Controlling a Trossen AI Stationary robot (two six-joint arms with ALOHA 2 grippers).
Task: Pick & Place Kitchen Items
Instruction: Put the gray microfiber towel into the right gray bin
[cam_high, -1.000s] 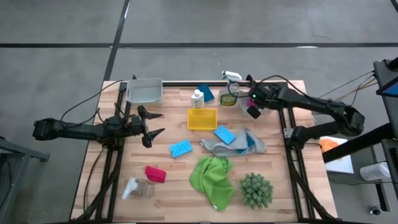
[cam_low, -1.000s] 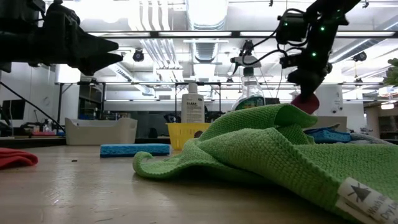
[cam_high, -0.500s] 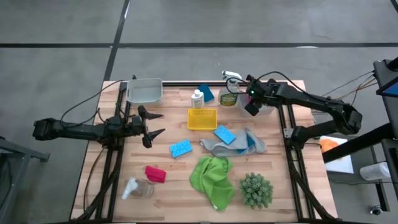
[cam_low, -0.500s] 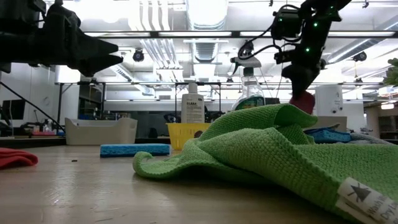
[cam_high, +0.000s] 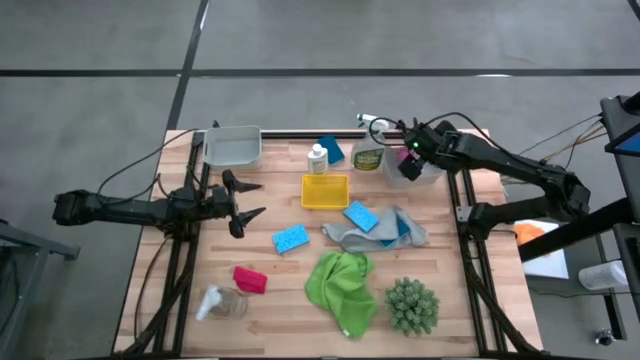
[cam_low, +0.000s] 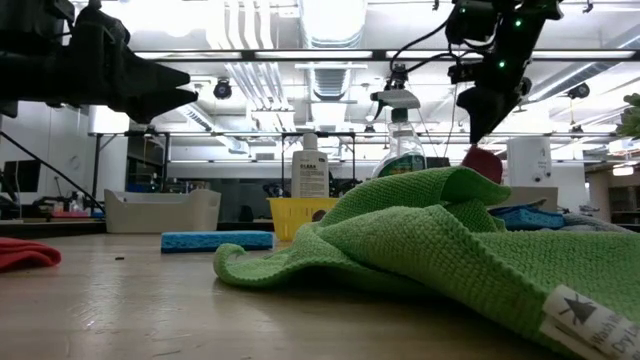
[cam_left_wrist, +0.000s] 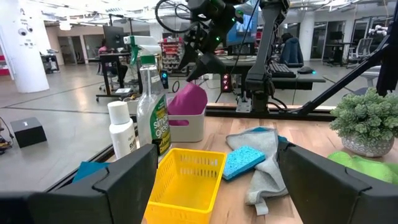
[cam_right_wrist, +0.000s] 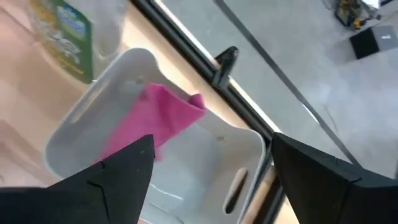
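Observation:
The magenta cloth (cam_right_wrist: 155, 118) lies bunched in a white bin (cam_right_wrist: 239, 146) at the table's far right, its top poking above the rim (cam_left_wrist: 186, 99). My right gripper (cam_right_wrist: 211, 140) hangs open just above it (cam_low: 478, 125), touching nothing. My left gripper (cam_high: 245, 198) hovers open over the table's left side. On the table lie two blue sponges (cam_high: 290, 238) (cam_high: 361, 215), a green cloth (cam_high: 342, 285), a red cloth (cam_high: 250, 279) and a clear jar (cam_high: 222, 303). A spray bottle (cam_high: 368, 155) and a small white bottle (cam_high: 317, 158) stand at the far edge.
A yellow tray (cam_high: 325, 190) sits mid-table, a grey cloth (cam_high: 375, 232) to its right. A spiky green plant (cam_high: 411, 305) stands near right. A second white bin (cam_high: 232, 146) is at the far left, and a teal sponge (cam_high: 331, 148) sits by the white bottle.
My right gripper has opened and let go of the magenta cloth, then risen a little above the white bin. The cloth has stayed in the bin, its top above the rim.

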